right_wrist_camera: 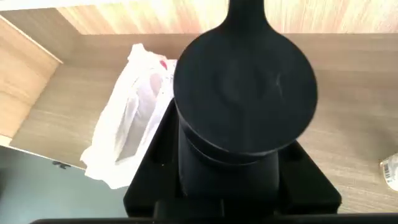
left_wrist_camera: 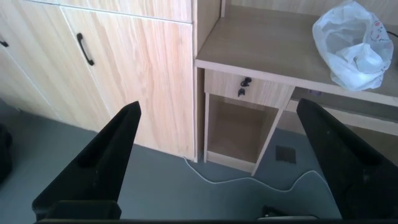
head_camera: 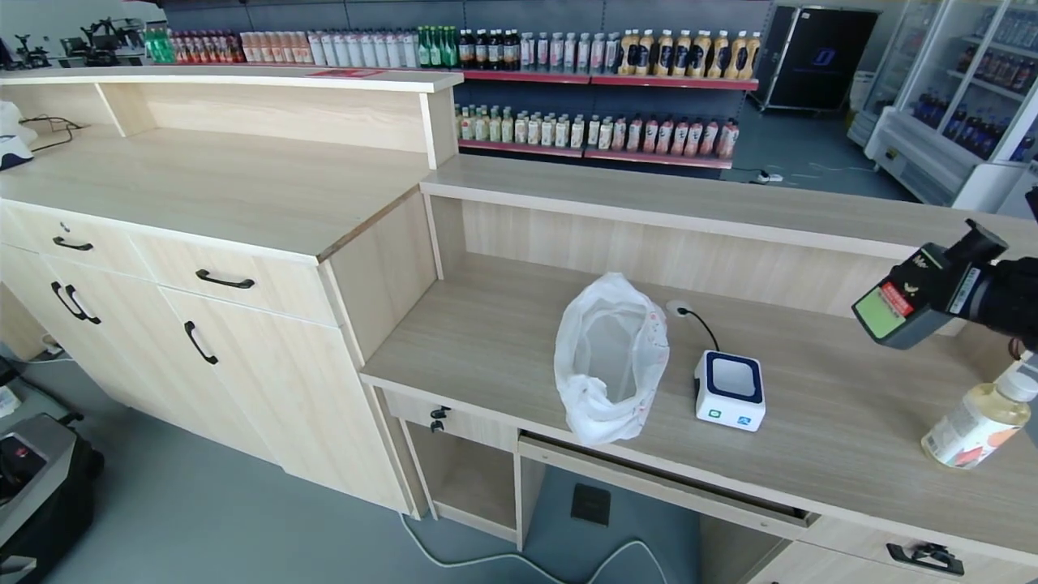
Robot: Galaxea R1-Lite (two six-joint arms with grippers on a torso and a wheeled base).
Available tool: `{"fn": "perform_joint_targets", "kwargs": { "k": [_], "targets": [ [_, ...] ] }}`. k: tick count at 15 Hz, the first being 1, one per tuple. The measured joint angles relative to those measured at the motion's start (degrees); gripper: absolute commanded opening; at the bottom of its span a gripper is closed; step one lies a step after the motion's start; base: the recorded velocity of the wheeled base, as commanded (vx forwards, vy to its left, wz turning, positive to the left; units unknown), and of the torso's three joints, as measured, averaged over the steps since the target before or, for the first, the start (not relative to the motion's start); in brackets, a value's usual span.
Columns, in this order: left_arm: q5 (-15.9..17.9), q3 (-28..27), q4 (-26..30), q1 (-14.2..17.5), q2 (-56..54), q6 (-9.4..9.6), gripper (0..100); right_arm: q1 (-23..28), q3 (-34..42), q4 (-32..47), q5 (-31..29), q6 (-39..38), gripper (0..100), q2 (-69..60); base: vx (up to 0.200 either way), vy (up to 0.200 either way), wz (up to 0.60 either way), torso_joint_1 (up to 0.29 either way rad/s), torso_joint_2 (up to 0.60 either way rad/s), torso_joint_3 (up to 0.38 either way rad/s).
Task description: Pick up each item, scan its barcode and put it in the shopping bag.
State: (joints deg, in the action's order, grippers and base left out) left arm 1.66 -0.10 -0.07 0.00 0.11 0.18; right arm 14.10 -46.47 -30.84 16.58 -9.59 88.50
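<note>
So, head view: the right gripper [head_camera: 991, 298] clamps a dark bottle [head_camera: 920, 300], tilted in the air at 2 o'clock from the scanner [head_camera: 730, 389]. On the counter [head_camera: 811, 454] the shopping bag [head_camera: 610, 357] sits open, scanner at its 3 o'clock. At the scanner's 4 o'clock stands a juice bottle [head_camera: 977, 422]. Left wrist: the left gripper [left_wrist_camera: 219, 109] is spread wide, empty, over the floor [left_wrist_camera: 186, 186]. Right wrist: dark bottle between the jaws, shopping bag beyond it.

Scanner [head_camera: 730, 389] sits on the desk [head_camera: 486, 341], and that's our marker. Shopping bag [head_camera: 610, 357] is just left of the scanner. Its cable [head_camera: 702, 326] runs off behind it. Bottle [head_camera: 977, 422] is well right of the scanner, towards the desk's front edge. Container [head_camera: 920, 304] is held in the right gripper [head_camera: 977, 288], above the desk, right of the scanner.
</note>
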Motion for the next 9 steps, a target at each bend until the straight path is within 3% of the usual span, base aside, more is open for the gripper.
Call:
{"fn": "perform_joint_targets", "kwargs": {
  "k": [2, 5, 9],
  "targets": [
    [0.0, 0.0, 0.0, 0.0, 0.0, 0.0, 100, 2.1, -0.2, 1.0, 5.3, -5.5, 0, 5.2, 0.0, 0.0, 0.0, 0.0, 0.0, 0.0],
    [0.0, 0.0, 0.0, 0.0, 0.0, -0.02, 100, 5.5, -1.8, 0.6, 14.2, -6.2, 0, 10.9, 0.0, 0.0, 0.0, 0.0, 0.0, 0.0],
    [0.0, 0.0, 0.0, 0.0, 0.0, 0.0, 100, 7.5, -6.8, 0.5, 15.5, -1.6, 0, 16.7, 0.0, 0.0, 0.0, 0.0, 0.0, 0.0]
  ]
}}
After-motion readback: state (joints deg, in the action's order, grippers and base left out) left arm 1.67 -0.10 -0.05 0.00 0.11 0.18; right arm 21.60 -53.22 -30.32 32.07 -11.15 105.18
